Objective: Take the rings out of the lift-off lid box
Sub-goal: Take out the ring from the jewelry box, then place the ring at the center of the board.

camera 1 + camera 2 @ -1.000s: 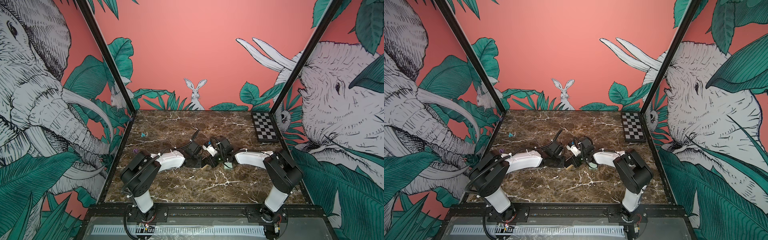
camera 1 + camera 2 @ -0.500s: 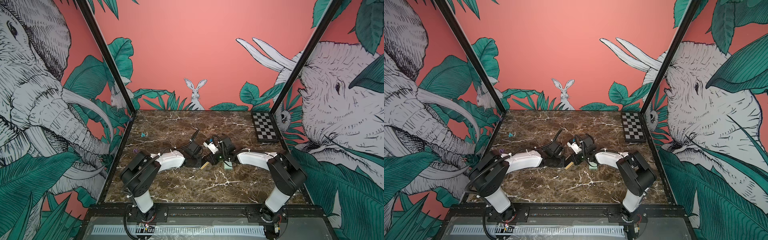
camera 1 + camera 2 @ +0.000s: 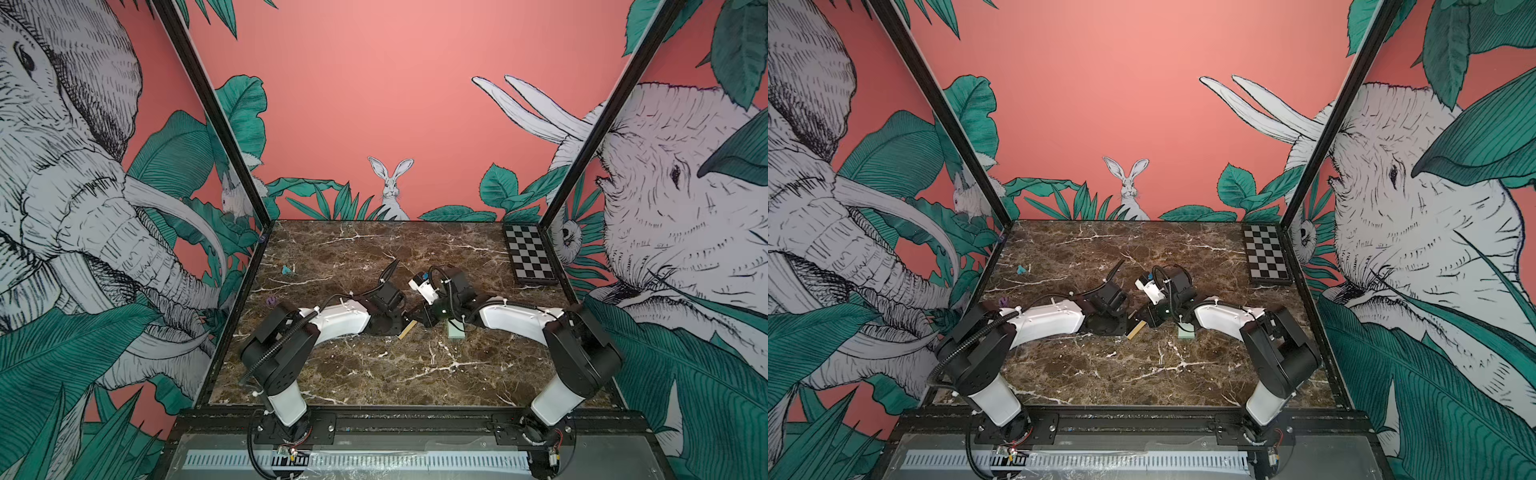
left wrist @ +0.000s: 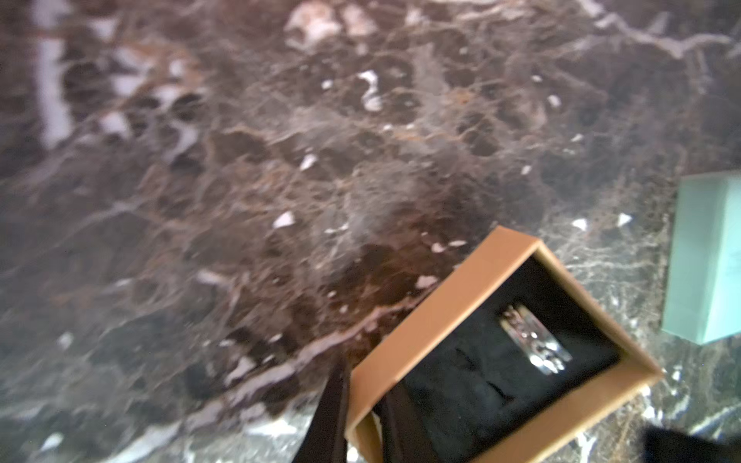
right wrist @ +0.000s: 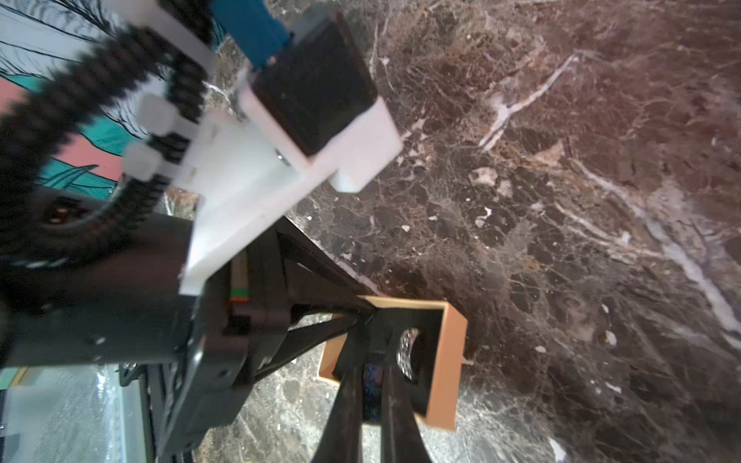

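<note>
Right tool [image 5: 371, 360], shut on what looks like a ring, is raised above the box [image 5: 447, 360], one ring still inside; left tool [image 4: 367, 385] pinches the box wall.

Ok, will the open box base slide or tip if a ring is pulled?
Probably light, thin card, so the box base could lift or slide. The left hand pinching its wall should steady it. The ring still inside looks wedged in lining, so expect drag.

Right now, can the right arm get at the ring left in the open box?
Probably yes. The mint lid lies aside, leaving the box base open on top, and the left gripper pinches only one wall. The right gripper hangs above the box, but shut on what looks like a ring; it would have to open first.
</note>
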`<action>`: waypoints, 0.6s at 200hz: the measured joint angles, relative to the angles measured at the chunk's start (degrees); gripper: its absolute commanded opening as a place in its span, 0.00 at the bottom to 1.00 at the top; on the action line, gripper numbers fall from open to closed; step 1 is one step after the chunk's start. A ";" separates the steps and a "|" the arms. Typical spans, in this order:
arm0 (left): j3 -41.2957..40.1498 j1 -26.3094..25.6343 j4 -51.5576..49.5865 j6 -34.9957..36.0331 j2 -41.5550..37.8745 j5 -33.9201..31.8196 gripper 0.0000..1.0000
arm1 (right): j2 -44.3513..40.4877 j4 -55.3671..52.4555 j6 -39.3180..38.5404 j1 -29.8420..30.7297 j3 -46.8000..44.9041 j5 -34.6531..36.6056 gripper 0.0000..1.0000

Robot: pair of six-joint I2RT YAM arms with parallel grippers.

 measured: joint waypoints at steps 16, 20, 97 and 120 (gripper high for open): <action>0.11 -0.02 -1.81 -1.22 -0.42 -1.22 0.14 | -1.99 -0.66 0.02 -0.81 -0.02 -0.07 0.00; 0.17 -0.02 -2.36 -1.62 -0.46 -1.57 0.14 | -2.51 -0.87 -0.04 -1.16 0.00 -0.07 0.00; 0.76 -2.93 -7.19 -14.56 -2.08 -6.23 0.11 | -1.49 -4.90 -0.04 -5.97 -0.04 0.83 0.00; 0.76 -3.32 -8.13 -18.10 -2.69 -7.13 0.12 | 0.96 -3.98 1.01 -6.25 -1.20 0.98 0.00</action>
